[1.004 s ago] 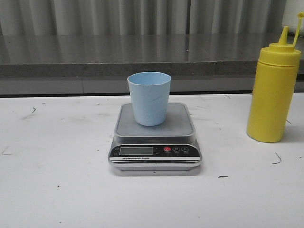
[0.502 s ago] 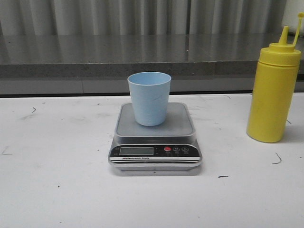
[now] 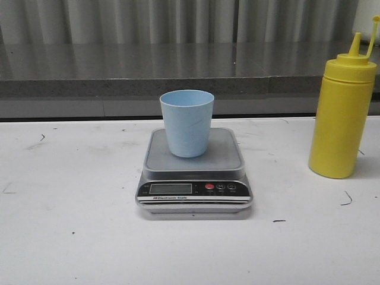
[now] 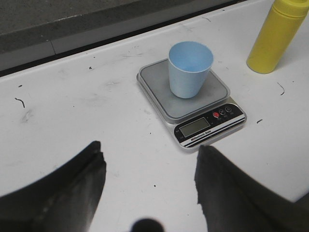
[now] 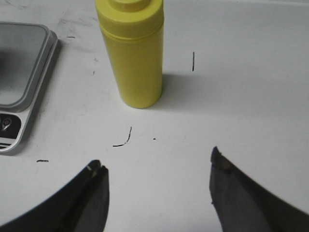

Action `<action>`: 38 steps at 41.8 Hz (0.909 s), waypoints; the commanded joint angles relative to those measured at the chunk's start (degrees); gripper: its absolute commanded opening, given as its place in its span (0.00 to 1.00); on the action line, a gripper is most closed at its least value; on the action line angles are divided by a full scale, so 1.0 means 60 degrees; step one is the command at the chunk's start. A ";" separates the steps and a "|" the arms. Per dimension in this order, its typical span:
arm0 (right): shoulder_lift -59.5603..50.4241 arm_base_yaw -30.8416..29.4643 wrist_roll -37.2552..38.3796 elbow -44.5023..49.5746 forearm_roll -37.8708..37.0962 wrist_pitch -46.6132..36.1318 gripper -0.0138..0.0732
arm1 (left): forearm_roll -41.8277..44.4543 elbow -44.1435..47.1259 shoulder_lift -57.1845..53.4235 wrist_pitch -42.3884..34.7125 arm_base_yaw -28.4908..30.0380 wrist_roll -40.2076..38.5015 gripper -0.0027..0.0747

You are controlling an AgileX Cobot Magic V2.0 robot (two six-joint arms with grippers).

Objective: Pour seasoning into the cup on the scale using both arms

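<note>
left gripper (image 4: 149, 186): fingers spread wide, nothing between them, hanging over bare desk (image 3: 71, 237) on the near side of the scale.
right gripper (image 5: 159, 193): fingers spread too, empty, lined up with the bottle but not touching it.
scale (image 3: 194, 193): sits mid-desk, flat and steady-looking, display toward us.
cup (image 3: 187, 123): upright on the scale's platform. Thin plastic, probably super light, so I'd guess a bump tips it; steady it low on the wall.
seasoning bottle (image 3: 342, 113): standing to the right of the scale, well apart. Squeezy plastic, smooth sides, might slip or squirt if pinched hard. I'd grab mid-body, below the ribbed cap.
</note>
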 commanded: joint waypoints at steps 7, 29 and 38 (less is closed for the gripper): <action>0.0808 0.1149 -0.0360 -0.0347 0.0087 -0.1143 0.81 | -0.0034 -0.0266 0.0009 -0.0761 0.0003 -0.0044 0.56; 0.2487 0.1336 -0.0320 0.1841 0.0923 -0.7356 0.85 | -0.0034 -0.0266 0.0009 -0.0761 0.0003 -0.0044 0.56; 0.3896 0.1336 -0.0083 0.2079 0.0923 -0.9413 0.85 | -0.0034 -0.0266 0.0009 -0.0761 0.0003 -0.0044 0.56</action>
